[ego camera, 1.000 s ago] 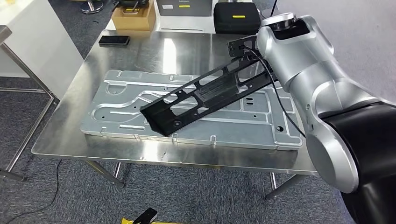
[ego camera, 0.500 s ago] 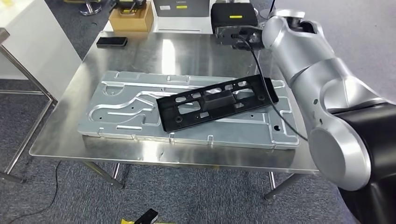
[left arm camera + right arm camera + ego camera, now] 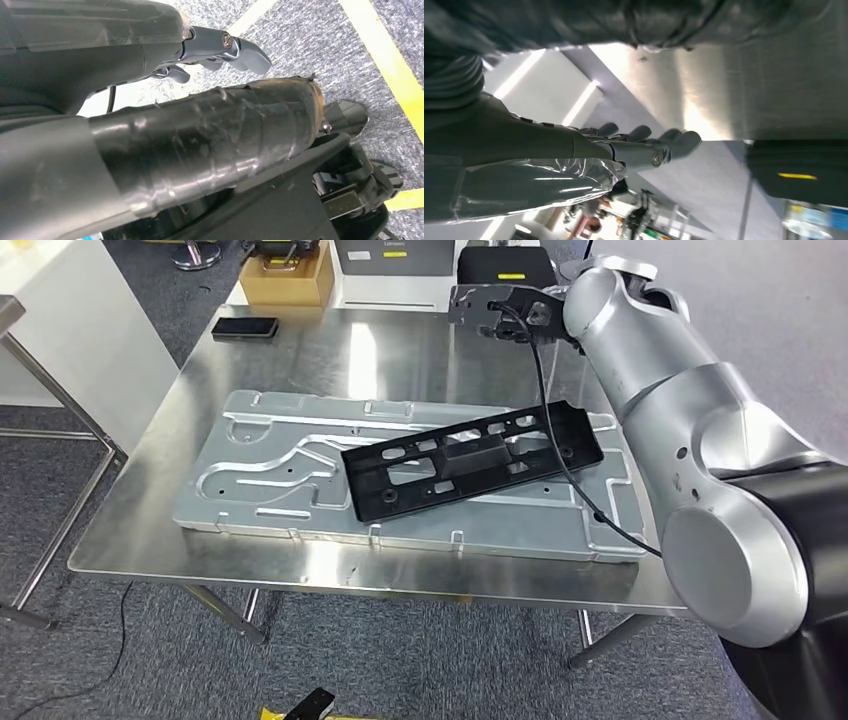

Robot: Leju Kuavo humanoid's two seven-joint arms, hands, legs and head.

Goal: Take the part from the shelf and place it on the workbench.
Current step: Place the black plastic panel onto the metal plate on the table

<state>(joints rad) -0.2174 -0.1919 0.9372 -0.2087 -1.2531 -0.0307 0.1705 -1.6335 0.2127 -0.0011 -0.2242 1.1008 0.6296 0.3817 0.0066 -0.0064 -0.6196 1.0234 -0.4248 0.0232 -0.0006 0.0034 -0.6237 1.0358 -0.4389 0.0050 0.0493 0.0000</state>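
The part (image 3: 472, 461) lies flat on the plate (image 3: 280, 485), dropped from the right hand (image 3: 497, 310), now lifted away with fingers apart.

Near edge: we see a bare counter (image 3: 330, 570) strip in front of the plate (image 3: 270, 490).
Middle: part (image 3: 470, 460) lies across the plate.
Far edge: phone (image 3: 244, 327), box (image 3: 285, 280) and case (image 3: 505, 265) crowd it.
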